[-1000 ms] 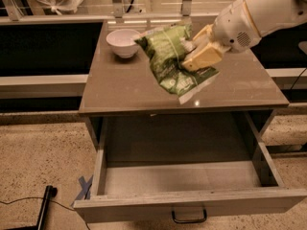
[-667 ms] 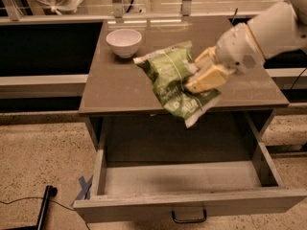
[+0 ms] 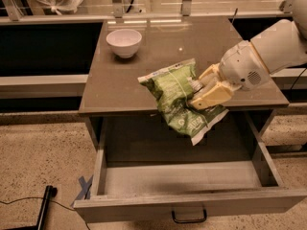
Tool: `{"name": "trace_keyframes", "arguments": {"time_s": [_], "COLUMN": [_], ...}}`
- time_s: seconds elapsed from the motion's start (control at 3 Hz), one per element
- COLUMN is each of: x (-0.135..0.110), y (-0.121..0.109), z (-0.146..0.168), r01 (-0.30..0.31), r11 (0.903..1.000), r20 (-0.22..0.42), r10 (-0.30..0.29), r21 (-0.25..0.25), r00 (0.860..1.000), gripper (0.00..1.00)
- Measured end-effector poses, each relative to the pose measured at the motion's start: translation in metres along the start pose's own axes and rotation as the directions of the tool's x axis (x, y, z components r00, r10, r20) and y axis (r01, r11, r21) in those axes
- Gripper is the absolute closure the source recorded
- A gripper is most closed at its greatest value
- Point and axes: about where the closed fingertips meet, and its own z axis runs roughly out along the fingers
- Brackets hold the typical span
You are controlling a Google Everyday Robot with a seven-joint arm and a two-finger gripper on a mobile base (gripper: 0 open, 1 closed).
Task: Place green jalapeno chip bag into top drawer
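Over the front edge of the table (image 3: 134, 87), gripper (image 3: 207, 94) has its jaws clamped on the bag (image 3: 177, 92) from the right, so the bag hangs tilted, lower end already above the open drawer (image 3: 192, 202), probably ready to lower in

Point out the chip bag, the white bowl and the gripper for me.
chip bag (image 3: 173, 91), camera view, its green upper face.
bowl (image 3: 124, 43), camera view, its outer wall.
gripper (image 3: 196, 92), camera view, midway between fingertips, shut on the bag, near the table's (image 3: 120, 92) front edge.
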Motion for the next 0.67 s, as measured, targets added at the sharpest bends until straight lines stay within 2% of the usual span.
{"name": "trace_keyframes", "arguments": {"time_s": [0.33, 0.67], "x": [0.018, 0.082], "y": [0.004, 0.023], "z": [0.012, 0.058], "r01": [0.032, 0.084], "r11": [0.9994, 0.9962], "r20": [0.007, 0.034], "r10": [-0.032, -0.083], "r21": [0.012, -0.024], "r00": [0.999, 0.996], "gripper": [1.0, 1.0]}}
